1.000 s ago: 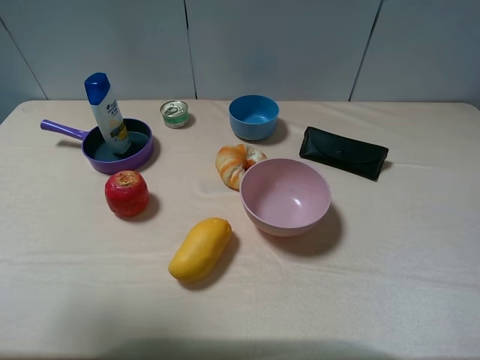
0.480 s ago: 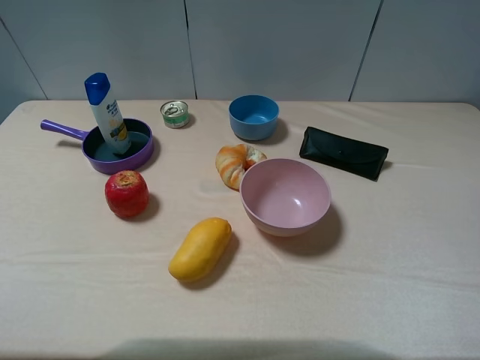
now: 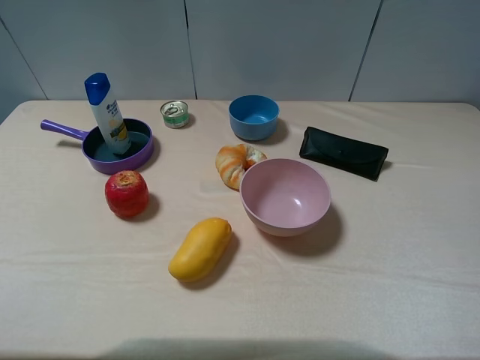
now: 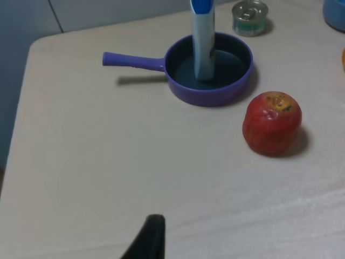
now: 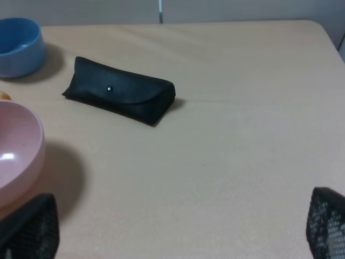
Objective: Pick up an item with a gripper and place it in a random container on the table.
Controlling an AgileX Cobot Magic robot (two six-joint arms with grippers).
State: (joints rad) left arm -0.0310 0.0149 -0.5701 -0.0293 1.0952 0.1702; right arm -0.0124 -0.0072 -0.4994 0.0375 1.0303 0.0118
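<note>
A: Nothing has shifted across the last second in the high view. White bottle (image 3: 107, 114) with blue cap stands upright inside the purple pan (image 3: 118, 146), leaning a touch. Pan handle points away toward the table's left edge.

B: Wrist views?

A: Left wrist view shows the same pair: bottle (image 4: 203, 40) on the dark pan floor (image 4: 209, 69), toward the handle side of the pan. Red apple (image 4: 271, 122) just beside the pan rim, apart from it. Small tin can (image 4: 250, 16) beyond the pan.

B: Left gripper?

A: Only one dark fingertip (image 4: 147, 240) pokes in at the frame edge, over bare cloth, well apart from the pan. Cannot tell how the jaws stand.

B: And the right gripper (image 5: 172, 224)?

A: Two black textured pads at opposite sides of the frame, one (image 5: 29, 226) near the pink bowl (image 5: 16, 154). Jaws spread wide, nothing between them but cloth. Black case (image 5: 119, 90) lies ahead, flap closed with a small stud; blue bowl (image 5: 19, 46) past it.

B: Rest of the table (image 3: 390, 247)?

A: High view: apple (image 3: 126, 193) in front of the pan, yellow mango (image 3: 199, 248) nearer the front edge, croissant-like bread (image 3: 235, 163) touching the pink bowl (image 3: 285, 196) on its left rear side. Blue bowl (image 3: 253, 116) behind the bread, can (image 3: 175, 114) between pan and blue bowl, black case (image 3: 344, 152) to the right. Neither arm appears in that view. Beige cloth slightly wrinkled.
</note>
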